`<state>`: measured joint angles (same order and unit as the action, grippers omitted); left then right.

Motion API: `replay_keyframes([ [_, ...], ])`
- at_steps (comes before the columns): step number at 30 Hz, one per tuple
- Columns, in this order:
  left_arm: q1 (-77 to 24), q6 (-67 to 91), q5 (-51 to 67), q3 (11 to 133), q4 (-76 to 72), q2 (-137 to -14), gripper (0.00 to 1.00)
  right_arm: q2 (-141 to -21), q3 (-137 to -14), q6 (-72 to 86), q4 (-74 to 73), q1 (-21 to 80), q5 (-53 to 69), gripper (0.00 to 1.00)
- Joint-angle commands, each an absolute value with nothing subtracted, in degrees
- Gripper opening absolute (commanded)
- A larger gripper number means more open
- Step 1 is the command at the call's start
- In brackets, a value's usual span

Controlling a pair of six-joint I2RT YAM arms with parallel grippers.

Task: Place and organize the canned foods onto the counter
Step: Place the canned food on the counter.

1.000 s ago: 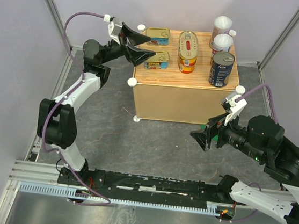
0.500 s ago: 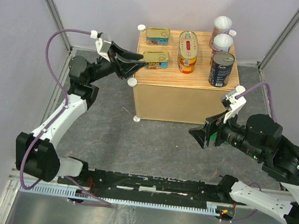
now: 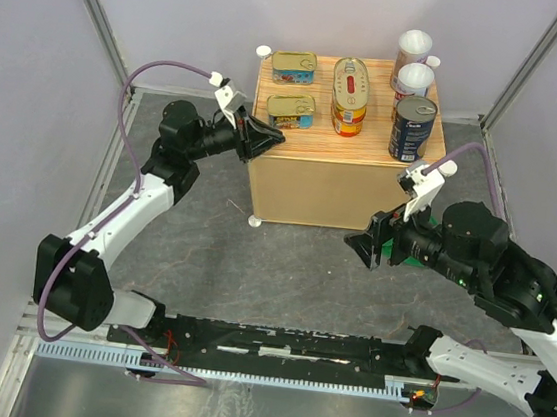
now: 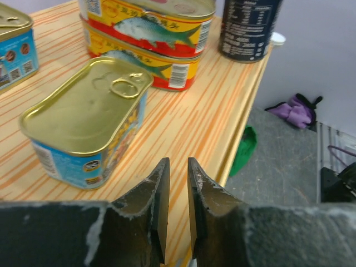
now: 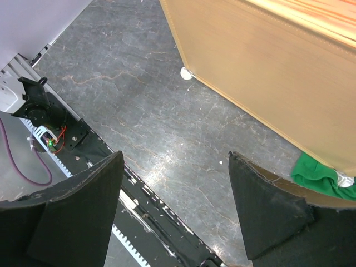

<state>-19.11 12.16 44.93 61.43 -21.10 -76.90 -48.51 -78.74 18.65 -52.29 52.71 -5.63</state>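
The canned foods stand on the counter (image 3: 331, 189): two rectangular gold-lidded tins (image 3: 295, 66) (image 3: 291, 111), a stack of oval tins (image 3: 349, 96), two white-lidded cylinders (image 3: 414, 81) and a dark blue cylinder (image 3: 412, 128). My left gripper (image 3: 271, 139) is at the counter's front left corner, shut and empty. In the left wrist view its tips (image 4: 178, 161) hover over the striped top (image 4: 200, 122), just right of a rectangular tin (image 4: 89, 119). My right gripper (image 3: 362, 250) hangs open over the floor in front of the counter, holding nothing (image 5: 175, 158).
A green cloth (image 5: 320, 172) lies on the floor by the counter's front right corner, with a purple item (image 4: 295, 111) farther off. A white knob (image 5: 186, 73) marks the counter's lower front corner. The black rail (image 3: 273, 344) runs along the near edge.
The left gripper drew back from above the front rectangular tin to the counter's corner and shut empty. The right gripper drifted slightly left and its jaws narrowed a little.
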Motion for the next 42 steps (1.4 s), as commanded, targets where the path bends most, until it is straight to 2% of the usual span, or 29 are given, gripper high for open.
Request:
replay_keyframes([
  [1, -19.27, 6.38, 41.57, 65.08, -18.0, -78.21, 0.25, -49.66, -82.28, 17.4, -49.91, 52.65, -6.59, 0.83],
  [15, -19.24, 2.14, 35.49, 68.73, -15.59, -80.7, 0.26, -51.63, -83.0, 16.44, -49.13, 52.65, -6.94, 0.83],
  [31, -19.25, 2.78, 36.01, 69.78, -16.14, -80.98, 0.27, -52.6, -83.98, 15.48, -49.31, 52.21, -6.93, 0.82],
  [38, -20.47, 6.66, 35.67, 63.97, -17.05, -72.45, 0.33, -52.44, -84.23, 15.58, -48.92, 52.21, -9.41, 0.84],
  [42, -20.82, 10.33, 29.94, 60.75, -17.05, -64.92, 0.42, -52.24, -86.07, 16.62, -49.46, 52.21, -22.56, 0.85],
])
